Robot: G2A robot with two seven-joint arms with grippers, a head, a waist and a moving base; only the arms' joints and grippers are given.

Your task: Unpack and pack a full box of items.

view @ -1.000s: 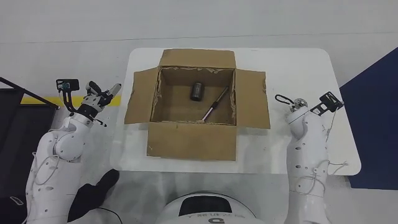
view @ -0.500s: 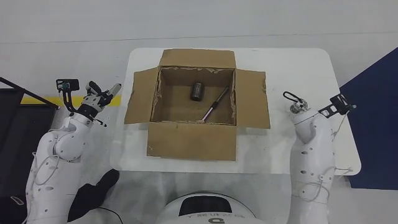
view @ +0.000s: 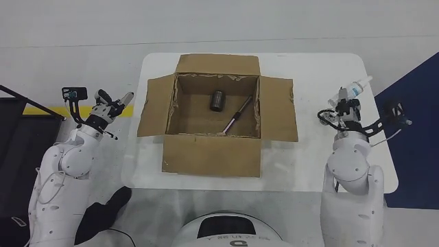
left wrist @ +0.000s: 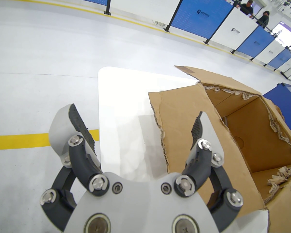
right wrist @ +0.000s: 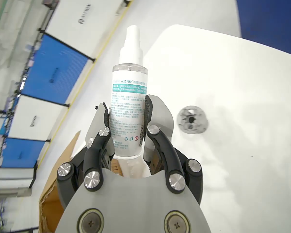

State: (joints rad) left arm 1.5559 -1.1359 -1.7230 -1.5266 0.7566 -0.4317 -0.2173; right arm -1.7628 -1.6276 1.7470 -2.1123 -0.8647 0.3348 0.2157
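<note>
The right claw (right wrist: 127, 109) is clamped on a clear spray bottle (right wrist: 129, 83), gripping its labelled body with the white nozzle pointing away from the wrist. It is above the surface (view: 322, 75), right of the cardboard box (view: 212, 155). A small round perforated disc (right wrist: 193, 120) lies on the surface nearby. The box sits mid-surface with its 4 flaps open. Inside are a dark cylinder (view: 217, 100) and what looks like a thin pen-like tool (view: 237, 114). The left claw (left wrist: 137, 117) hangs with its 2 fingers apart, off the surface's left edge near the box's left flap.
</note>
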